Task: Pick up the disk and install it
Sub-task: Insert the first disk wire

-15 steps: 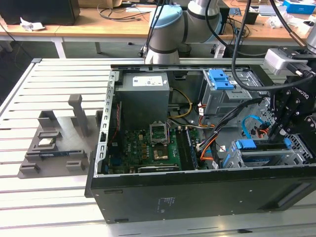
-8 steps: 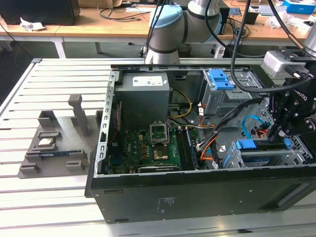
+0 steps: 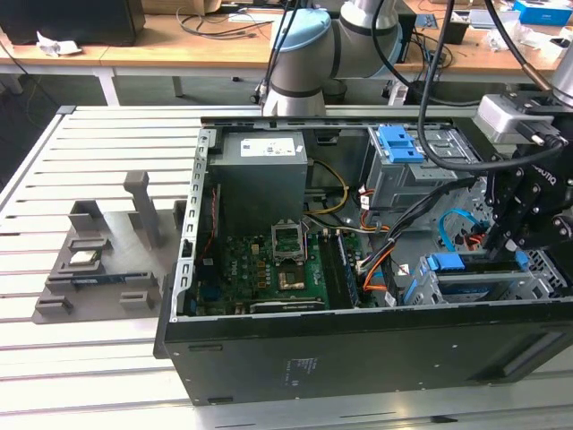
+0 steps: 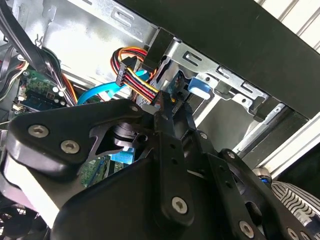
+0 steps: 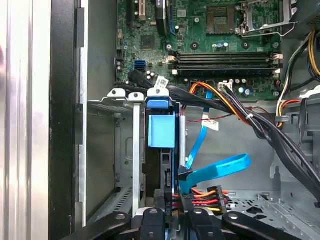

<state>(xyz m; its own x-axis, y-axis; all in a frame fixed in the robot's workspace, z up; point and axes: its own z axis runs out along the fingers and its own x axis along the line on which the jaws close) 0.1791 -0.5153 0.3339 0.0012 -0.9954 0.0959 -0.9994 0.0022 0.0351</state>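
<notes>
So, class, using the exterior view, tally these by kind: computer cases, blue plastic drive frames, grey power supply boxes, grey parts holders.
Computer case: 1
Blue drive frames: 2
Grey power supply box: 1
Grey parts holder: 1
Total: 5

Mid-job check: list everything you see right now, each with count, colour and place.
Disk: one, bright blue frame, standing on edge in the drive cage, just beyond the gripper's fingertips.
Drive cage: one, silver, at the case's end on the exterior view's right.
Computer case: one, black, open, on the slatted table.
Motherboard: one, green, on the case floor.
Power supply: one, grey with a white label, at the case's back.
Cables: several, blue, orange, black, beside the cage.
Fixture: one, grey, on the exterior view's left.
Gripper: one, black, at the disk's connector end.
</notes>
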